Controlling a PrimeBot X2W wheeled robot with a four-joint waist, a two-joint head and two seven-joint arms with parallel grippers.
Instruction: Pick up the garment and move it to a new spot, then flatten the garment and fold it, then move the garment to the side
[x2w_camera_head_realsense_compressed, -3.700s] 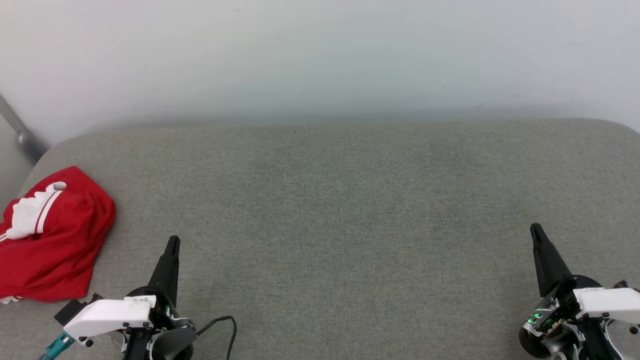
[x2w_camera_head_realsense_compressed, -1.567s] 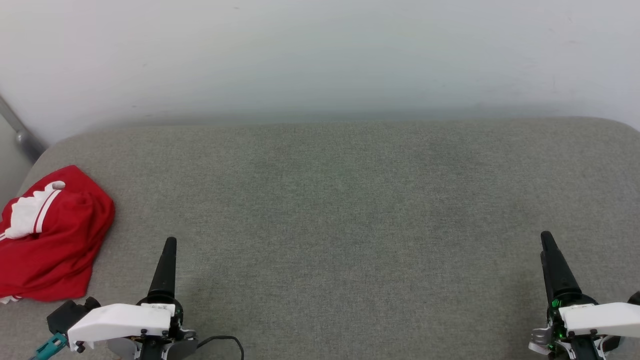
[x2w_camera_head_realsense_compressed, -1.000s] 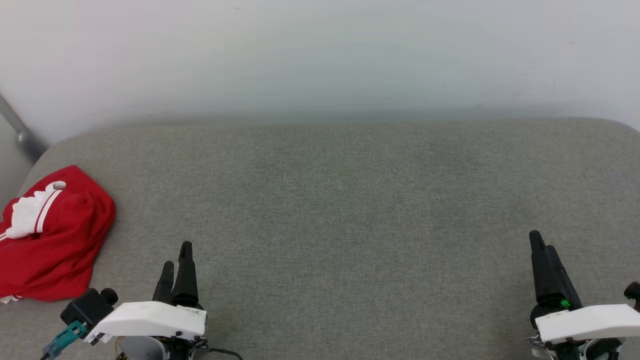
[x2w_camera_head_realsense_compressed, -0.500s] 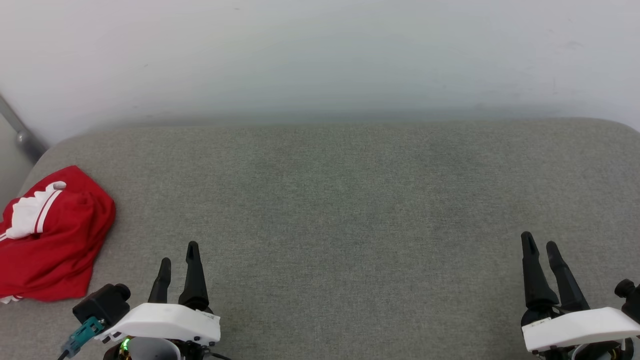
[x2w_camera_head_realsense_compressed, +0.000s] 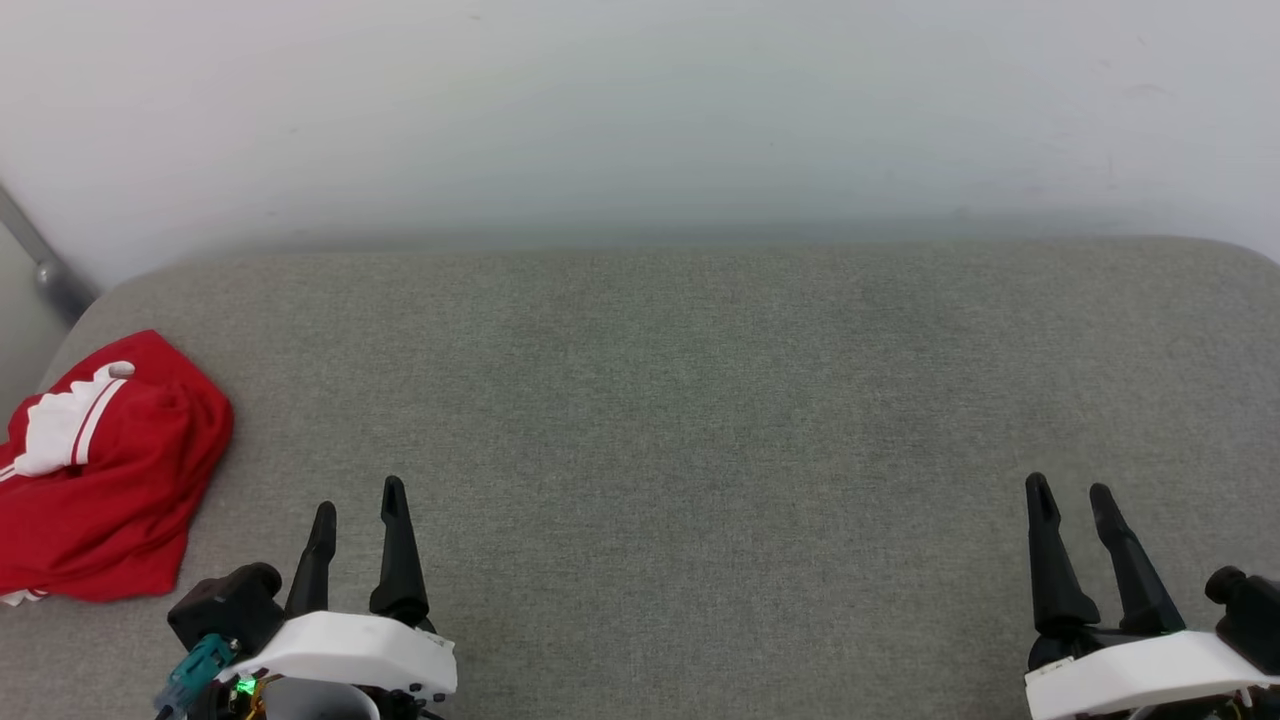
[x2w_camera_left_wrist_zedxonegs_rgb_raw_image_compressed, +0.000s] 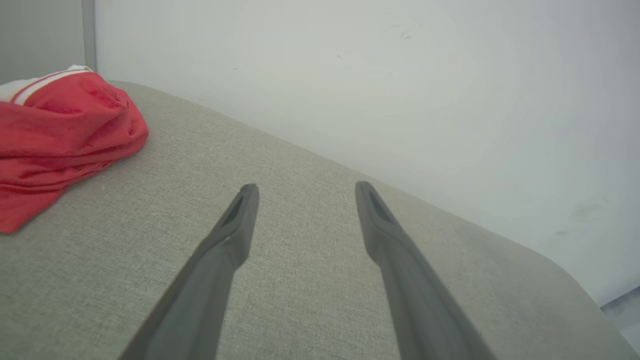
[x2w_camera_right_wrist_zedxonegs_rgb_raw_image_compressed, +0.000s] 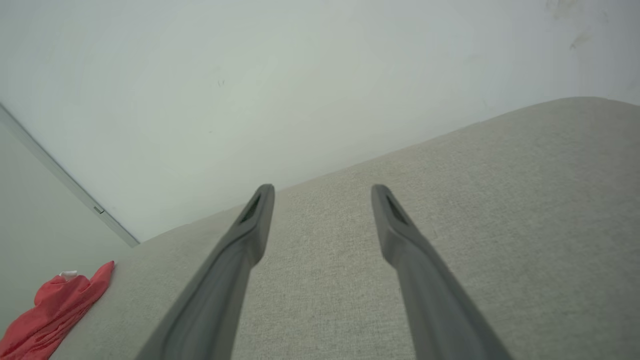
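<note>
The red jersey (x2w_camera_head_realsense_compressed: 100, 480) lies crumpled at the left end of the grey fabric-covered surface (x2w_camera_head_realsense_compressed: 680, 400). No hand touches it. Its left side runs off the edge of the head view. It is bunched up so that little shows beyond red folds and a white sleeve (x2w_camera_head_realsense_compressed: 55, 430) with a red stripe. I cannot tell which side faces up. In the right wrist view it is a small red heap in the lower corner, too small to make out any detail.

The left hand (x2w_camera_head_realsense_compressed: 358, 498) hovers to the right of the jersey, near it but apart, on the robot's side. Its two dark fingers stand wide apart with nothing between them. The right hand (x2w_camera_head_realsense_compressed: 1068, 488) is well apart from the jersey, toward the opposite end of the surface. It is also spread wide and empty. Both wrists are cut off at the bottom of the head view.

The surface has a fine grey weave and rounded corners. A plain pale wall (x2w_camera_head_realsense_compressed: 640, 110) rises directly behind it. Beyond the jersey, a grey metal bar (x2w_camera_head_realsense_compressed: 45, 265) slants against that wall, and its upper end is out of frame.
</note>
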